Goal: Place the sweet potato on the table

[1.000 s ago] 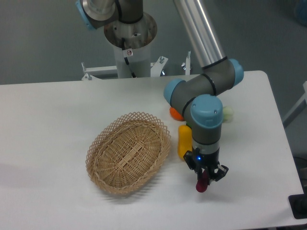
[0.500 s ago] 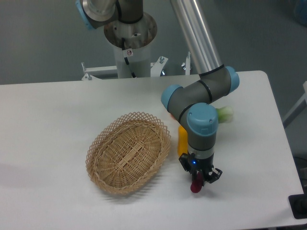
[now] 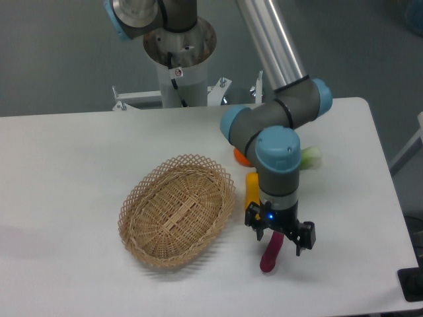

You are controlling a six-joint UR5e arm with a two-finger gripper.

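Sweet potato (image 3: 269,252) lies on the bench (image 3: 79,165) right of the basket (image 3: 177,210), claw (image 3: 280,239) spread open above, gripping nothing; best lift straight up, avoid nudging it.

White desk (image 3: 79,152) with rounded corners. Oval wicker basket (image 3: 177,210) sits left of centre. Sweet potato (image 3: 269,254) lies on the desk near the front edge, right of the basket, apart from it. Yellow vegetable (image 3: 252,191) lies just beside the basket's right rim. Orange fruit (image 3: 240,156) and a pale green item (image 3: 310,157) sit behind, partly hidden by the arm.
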